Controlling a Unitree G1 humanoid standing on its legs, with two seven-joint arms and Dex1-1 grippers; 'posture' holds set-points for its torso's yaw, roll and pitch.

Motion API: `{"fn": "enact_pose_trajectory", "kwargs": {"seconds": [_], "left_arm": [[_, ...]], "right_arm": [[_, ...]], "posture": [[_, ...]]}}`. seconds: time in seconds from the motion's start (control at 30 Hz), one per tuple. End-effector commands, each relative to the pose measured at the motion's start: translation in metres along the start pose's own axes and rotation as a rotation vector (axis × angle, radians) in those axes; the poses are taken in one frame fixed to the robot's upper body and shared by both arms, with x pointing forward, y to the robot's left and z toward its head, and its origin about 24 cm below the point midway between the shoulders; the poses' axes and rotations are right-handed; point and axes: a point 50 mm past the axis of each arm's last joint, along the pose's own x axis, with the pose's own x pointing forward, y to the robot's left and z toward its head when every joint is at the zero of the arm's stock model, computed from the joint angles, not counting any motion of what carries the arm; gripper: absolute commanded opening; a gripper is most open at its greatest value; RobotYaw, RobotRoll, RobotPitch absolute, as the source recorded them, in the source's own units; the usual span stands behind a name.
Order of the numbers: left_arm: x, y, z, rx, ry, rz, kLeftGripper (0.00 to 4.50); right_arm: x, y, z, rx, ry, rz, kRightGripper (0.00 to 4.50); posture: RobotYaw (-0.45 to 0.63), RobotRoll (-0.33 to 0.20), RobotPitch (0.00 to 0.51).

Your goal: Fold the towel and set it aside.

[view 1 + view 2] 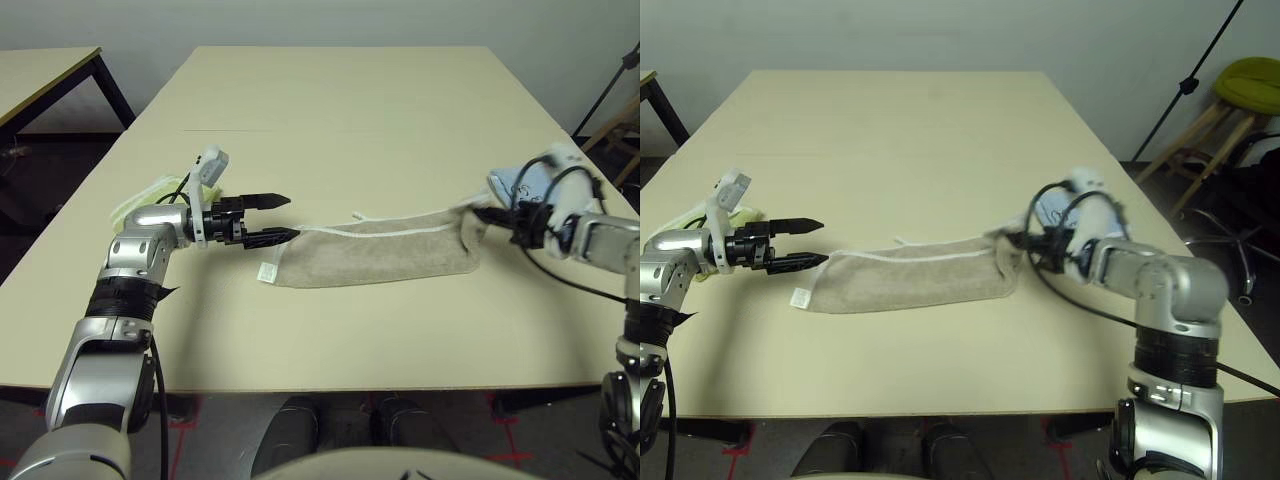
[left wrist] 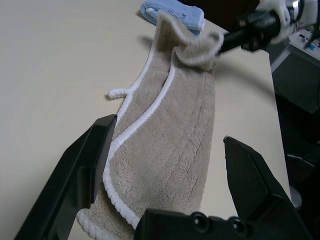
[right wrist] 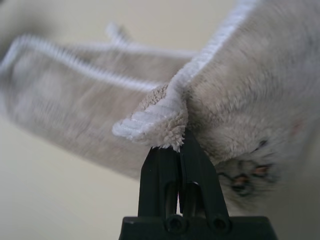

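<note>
Towel (image 1: 385,256) is laid out as a long folded strip across the table (image 1: 330,110), stretched between the two sets of fingers. Its right end is lifted and pinched tight in the right gripper (image 3: 176,145), whose fingers are clamped together on the white-stitched edge. The left gripper (image 1: 280,218) is held with its fingers spread wide apart at the other end; the lower tip looks like it's touching the cloth, though that's hard to be sure of.
</note>
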Motion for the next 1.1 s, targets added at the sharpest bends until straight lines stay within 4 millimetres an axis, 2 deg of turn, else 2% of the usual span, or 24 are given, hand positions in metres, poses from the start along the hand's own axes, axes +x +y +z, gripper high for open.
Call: {"fn": "enact_pose_trajectory", "kwargs": {"seconds": [0.03, 0.23, 0.57, 0.93, 1.03, 1.1], "left_arm": [[0.0, -0.003, -0.002, -0.005, 0.003, 0.008, 4.5], [0.002, -0.006, 0.0, -0.007, -0.003, 0.016, 4.5], [0.006, -0.007, 0.003, -0.002, -0.013, 0.024, 4.5], [0.009, -0.006, 0.007, 0.007, -0.025, 0.029, 4.5], [0.009, -0.007, 0.008, 0.007, -0.026, 0.029, 4.5], [0.009, -0.007, 0.008, 0.006, -0.025, 0.028, 4.5]], "right_arm": [[0.012, 0.004, -0.013, -0.04, 0.077, -0.015, 0.04], [0.022, 0.01, -0.02, -0.092, 0.128, -0.01, 0.04], [0.028, 0.038, 0.0, -0.113, 0.057, 0.114, 0.04], [0.03, 0.057, 0.008, -0.132, 0.014, 0.229, 0.04], [0.03, 0.056, 0.003, -0.144, 0.049, 0.227, 0.04], [0.033, 0.051, -0.009, -0.2, 0.118, 0.179, 0.04]], "posture": [[0.04, 0.0, 0.06], [0.05, 0.0, 0.06], [0.05, 0.0, 0.058], [0.06, 0.0, 0.057], [0.06, 0.0, 0.056], [0.06, 0.0, 0.054]]}}
